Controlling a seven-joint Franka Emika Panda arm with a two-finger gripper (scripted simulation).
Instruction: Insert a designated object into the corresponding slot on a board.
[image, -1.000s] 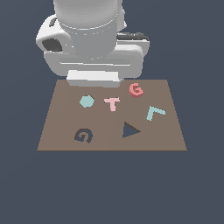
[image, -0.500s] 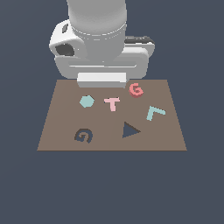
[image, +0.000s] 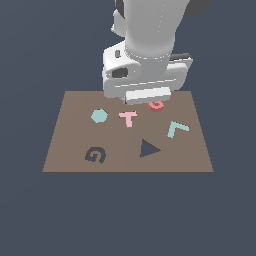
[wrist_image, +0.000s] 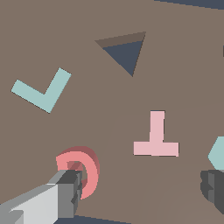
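The salmon-red G (wrist_image: 83, 166) lies flat on the brown board (image: 75, 140), near its far edge. My gripper (wrist_image: 142, 187) hangs open just above the board. One finger (wrist_image: 65, 194) overlaps the red G's edge, and the other finger (wrist_image: 214, 186) stands far off by the teal hexagon. Nothing is held between them. In the exterior view the arm's hand (image: 145, 77) covers only the far part of the red G (image: 156, 106). The dark G-shaped slot (image: 95, 155) sits at the board's near corner on the exterior view's left, away from the gripper and outside the wrist view.
A pale pink T (image: 128, 118), a teal hexagon (image: 99, 116) and a teal L (image: 176, 129) lie on the board. A dark triangular recess (image: 148, 149) is cut near the front middle. Around the board is plain dark floor.
The arm has swung toward the exterior view's right and come down over the far edge of the board. It now hides only the far part of the red G, which showed fully before.
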